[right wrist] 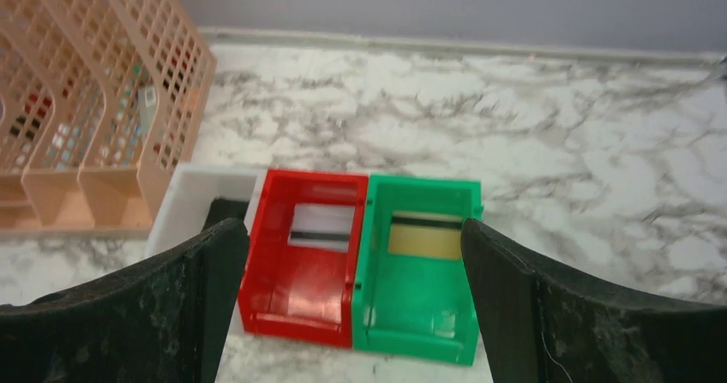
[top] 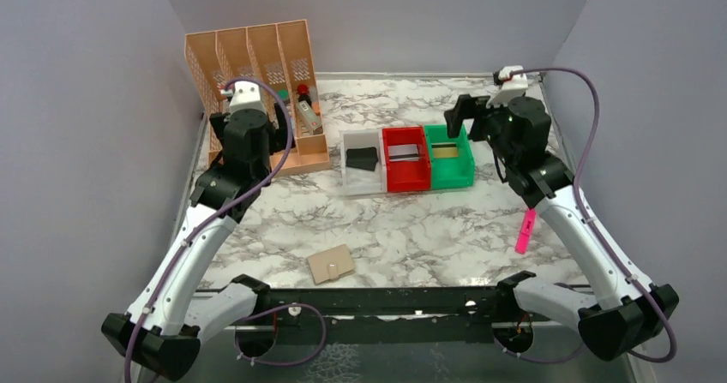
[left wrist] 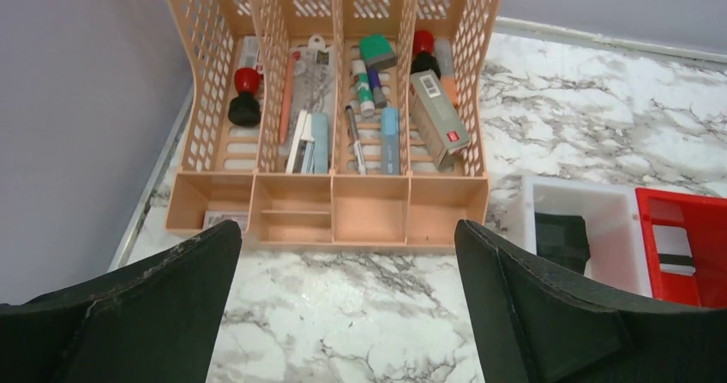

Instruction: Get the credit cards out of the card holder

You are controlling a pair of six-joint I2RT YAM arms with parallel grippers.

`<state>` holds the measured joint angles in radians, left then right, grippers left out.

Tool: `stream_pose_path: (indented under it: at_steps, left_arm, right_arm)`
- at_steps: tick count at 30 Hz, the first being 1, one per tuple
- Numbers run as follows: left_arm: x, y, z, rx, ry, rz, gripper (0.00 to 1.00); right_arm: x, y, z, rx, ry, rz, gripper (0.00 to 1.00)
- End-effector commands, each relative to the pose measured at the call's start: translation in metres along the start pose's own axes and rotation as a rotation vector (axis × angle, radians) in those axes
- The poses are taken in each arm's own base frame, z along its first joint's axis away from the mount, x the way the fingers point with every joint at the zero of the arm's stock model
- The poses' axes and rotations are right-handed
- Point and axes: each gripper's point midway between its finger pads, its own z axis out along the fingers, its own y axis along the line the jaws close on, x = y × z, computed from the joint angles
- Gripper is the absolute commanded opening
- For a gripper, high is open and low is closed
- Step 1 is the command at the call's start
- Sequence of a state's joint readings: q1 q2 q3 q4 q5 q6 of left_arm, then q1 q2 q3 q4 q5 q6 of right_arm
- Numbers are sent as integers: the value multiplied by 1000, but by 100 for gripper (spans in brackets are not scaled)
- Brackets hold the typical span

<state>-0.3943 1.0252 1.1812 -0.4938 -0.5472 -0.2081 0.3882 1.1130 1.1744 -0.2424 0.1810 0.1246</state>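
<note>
The tan card holder (top: 330,265) lies flat near the table's front edge, between the two arm bases and far from both grippers. A black credit card (top: 363,158) (left wrist: 561,237) lies in the white bin (top: 350,183). A silvery card (top: 405,152) (right wrist: 321,227) is in the red bin (top: 405,180), and a yellowish card (top: 445,151) (right wrist: 426,236) in the green bin (top: 453,177). My left gripper (top: 285,139) (left wrist: 347,233) hangs open and empty in front of the orange organiser. My right gripper (top: 459,113) (right wrist: 351,229) hovers open and empty above the red and green bins.
The tall orange desk organiser (top: 257,83) (left wrist: 334,100), filled with pens and small items, stands at the back left. A pink marker-like stick (top: 525,230) lies at the right, beside my right arm. Grey walls enclose the table on three sides.
</note>
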Motion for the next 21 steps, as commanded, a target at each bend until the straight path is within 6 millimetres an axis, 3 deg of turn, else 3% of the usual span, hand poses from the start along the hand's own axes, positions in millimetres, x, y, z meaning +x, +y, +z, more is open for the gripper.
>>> stream_pose_path:
  at_steps: [1, 7, 13, 17, 21]
  left_arm:
    - [22, 13, -14, 1, -14, -92, 99]
    - [74, 9, -22, 95, 39, -159, 99]
    - [124, -7, -19, 172, 173, -188, 99]
    - [147, -12, -20, 192, 259, -194, 99]
    - [150, -18, -24, 226, 277, -220, 99]
  right_arm:
    - [48, 24, -14, -196, 73, 92, 99]
    - [137, 46, -36, -364, 264, 186, 99]
    - [219, 97, -61, -471, 514, 156, 96]
    - [246, 138, -81, -575, 599, 121, 91]
    - [267, 179, -100, -645, 659, 70, 87]
